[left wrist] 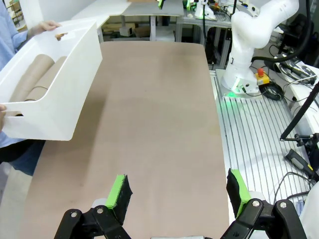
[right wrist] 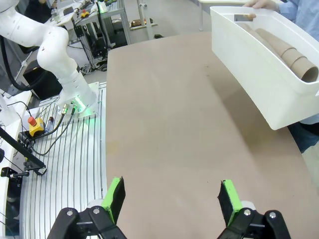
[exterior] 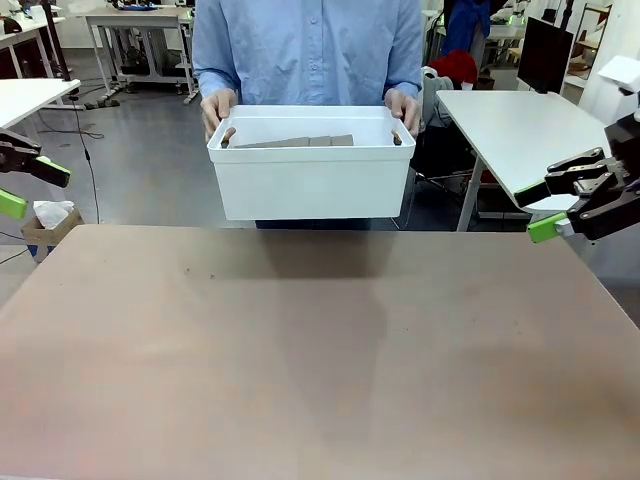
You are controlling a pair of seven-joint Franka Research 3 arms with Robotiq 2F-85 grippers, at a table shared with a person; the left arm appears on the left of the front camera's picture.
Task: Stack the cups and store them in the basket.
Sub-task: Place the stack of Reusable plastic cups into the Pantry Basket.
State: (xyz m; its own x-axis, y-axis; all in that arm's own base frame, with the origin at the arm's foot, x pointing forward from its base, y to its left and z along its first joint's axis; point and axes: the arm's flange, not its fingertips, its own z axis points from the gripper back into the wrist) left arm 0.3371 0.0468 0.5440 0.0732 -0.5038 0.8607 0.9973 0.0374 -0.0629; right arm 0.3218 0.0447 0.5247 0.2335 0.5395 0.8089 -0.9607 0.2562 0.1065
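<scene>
Both my left gripper (left wrist: pixel 177 194) and right gripper (right wrist: pixel 172 196) gaped wide, empty, best kept clear while the person's hands lifted the white plastic basket (exterior: pixel 312 185) holding the stacked brown paper cups (exterior: pixel 300 142) at upper centre.

The large white rectangular plastic basket (exterior: pixel 312 175) hides most of the nested kraft-brown paper cups (exterior: pixel 295 142) lying inside; their number cannot be told. The person's fingers (exterior: pixel 408 115) curl out of sight into its handle slots. The left end effector (exterior: pixel 18 180) is cut off by the left edge.
</scene>
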